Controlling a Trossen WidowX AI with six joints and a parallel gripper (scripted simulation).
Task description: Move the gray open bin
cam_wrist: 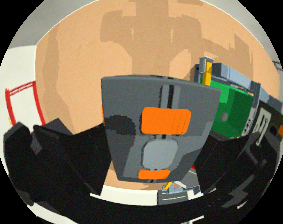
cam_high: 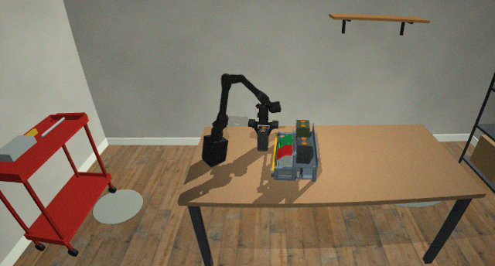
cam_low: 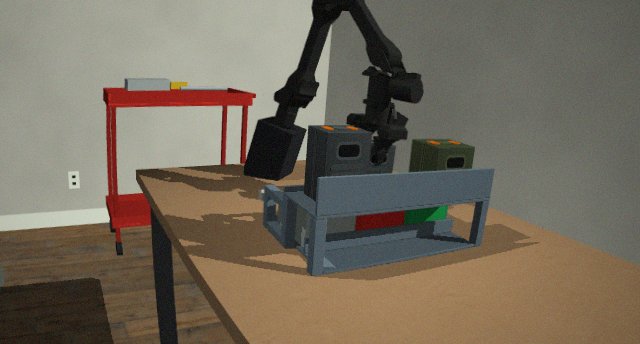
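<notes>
My gripper (cam_high: 263, 131) is shut on a gray open bin (cam_high: 263, 140) with orange marks and holds it upright from above, just left of the blue-gray shelf rack (cam_high: 295, 155). The bin's base is at about table level; I cannot tell if it touches. In the wrist view the bin (cam_wrist: 158, 132) fills the middle between my fingers. In the exterior view my gripper (cam_low: 382, 151) shows above the rack, and the held bin (cam_low: 387, 160) is mostly hidden behind it.
On the rack stand a dark gray bin (cam_high: 304, 151) and a green bin (cam_high: 302, 127), with red and green blocks (cam_high: 285, 146) beside them. The arm's base (cam_high: 214, 150) is at the table's left end. A red cart (cam_high: 46, 173) stands on the floor at left.
</notes>
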